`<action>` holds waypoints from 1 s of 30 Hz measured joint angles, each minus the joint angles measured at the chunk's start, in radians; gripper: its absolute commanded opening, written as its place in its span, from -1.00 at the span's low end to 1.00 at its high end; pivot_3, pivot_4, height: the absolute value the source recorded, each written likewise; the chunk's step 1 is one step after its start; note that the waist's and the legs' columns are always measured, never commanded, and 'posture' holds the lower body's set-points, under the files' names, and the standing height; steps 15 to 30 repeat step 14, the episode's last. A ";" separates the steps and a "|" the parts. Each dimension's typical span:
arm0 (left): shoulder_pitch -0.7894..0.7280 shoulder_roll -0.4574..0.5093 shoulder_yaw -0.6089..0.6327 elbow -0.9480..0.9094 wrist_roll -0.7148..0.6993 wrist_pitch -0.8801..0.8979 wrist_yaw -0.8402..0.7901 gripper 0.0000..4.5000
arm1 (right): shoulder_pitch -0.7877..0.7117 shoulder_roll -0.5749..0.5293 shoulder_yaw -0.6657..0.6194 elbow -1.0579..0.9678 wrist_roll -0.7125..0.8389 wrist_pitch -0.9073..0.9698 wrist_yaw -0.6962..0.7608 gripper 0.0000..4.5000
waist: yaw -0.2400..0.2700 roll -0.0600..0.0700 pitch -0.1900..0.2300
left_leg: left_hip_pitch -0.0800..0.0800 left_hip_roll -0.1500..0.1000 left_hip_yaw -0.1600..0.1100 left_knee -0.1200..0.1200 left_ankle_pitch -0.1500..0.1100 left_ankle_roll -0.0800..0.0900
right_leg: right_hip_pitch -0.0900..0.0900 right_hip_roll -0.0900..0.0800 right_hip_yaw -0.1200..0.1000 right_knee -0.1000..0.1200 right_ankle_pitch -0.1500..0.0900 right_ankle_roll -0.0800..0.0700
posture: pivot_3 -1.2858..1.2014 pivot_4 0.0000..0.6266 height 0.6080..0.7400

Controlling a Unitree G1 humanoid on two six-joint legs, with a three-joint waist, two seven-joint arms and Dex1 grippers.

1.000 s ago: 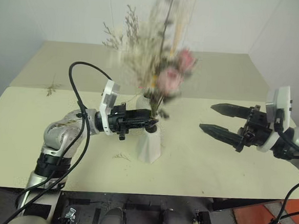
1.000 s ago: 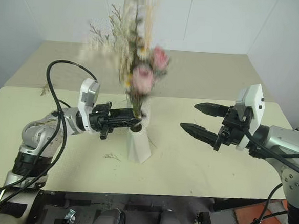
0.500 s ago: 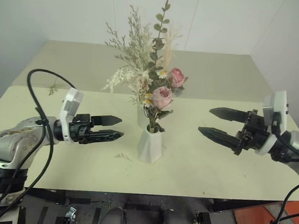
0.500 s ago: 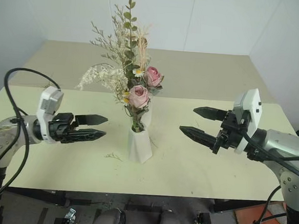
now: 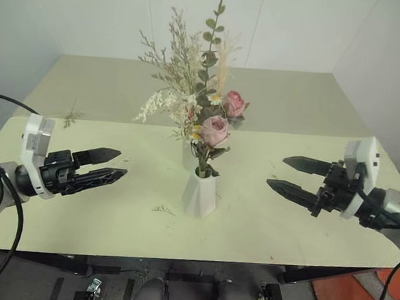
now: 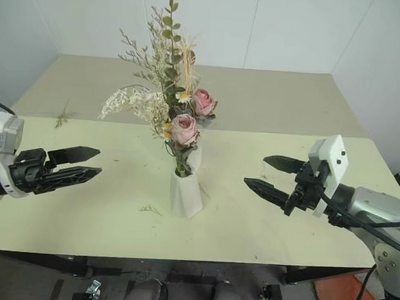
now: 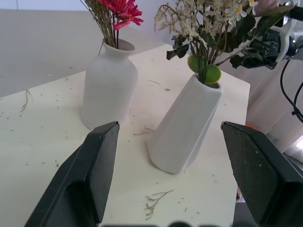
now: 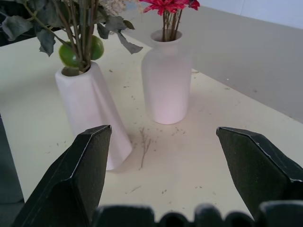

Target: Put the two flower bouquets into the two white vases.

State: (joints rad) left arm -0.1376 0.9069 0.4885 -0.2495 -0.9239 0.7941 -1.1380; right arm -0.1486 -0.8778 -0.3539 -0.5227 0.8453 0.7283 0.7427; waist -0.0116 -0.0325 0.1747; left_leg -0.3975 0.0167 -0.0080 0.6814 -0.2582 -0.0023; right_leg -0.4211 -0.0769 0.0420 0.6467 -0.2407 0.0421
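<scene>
Now both bouquets stand upright in the vases [image 5: 200,195] mid-counter, between left gripper [image 5: 108,165] and right gripper [image 5: 289,175]; the left is part open, the right open, both empty.

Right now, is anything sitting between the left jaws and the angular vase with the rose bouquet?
Nothing visible does. The left gripper stands part open off to the side, with only bare table and a small loose sprig lying low between it and the faceted vase holding the rose bouquet.
</scene>
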 measured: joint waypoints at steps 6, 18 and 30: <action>0.004 0.000 0.003 -0.022 -0.006 -0.011 0.015 0.67 | 0.022 0.011 -0.016 0.003 -0.045 -0.025 -0.020 0.88 | -0.001 0.000 0.000 | 0.000 0.000 0.000 0.000 0.000 0.000 | 0.000 0.000 0.000 0.000 0.000 0.000 | 0.03 -0.52 1.00; 0.001 0.014 0.003 -0.022 -0.005 -0.026 0.009 0.75 | 0.028 0.003 -0.021 0.028 -0.039 -0.030 0.027 0.98 | -0.003 0.000 0.000 | 0.001 0.000 0.001 0.000 0.000 0.000 | 0.000 0.000 0.000 0.000 0.000 0.000 | 0.03 -0.52 1.00; 0.001 0.014 0.003 -0.022 -0.005 -0.026 0.009 0.75 | 0.028 0.003 -0.021 0.028 -0.039 -0.030 0.027 0.98 | -0.003 0.000 0.000 | 0.001 0.000 0.001 0.000 0.000 0.000 | 0.000 0.000 0.000 0.000 0.000 0.000 | 0.03 -0.52 1.00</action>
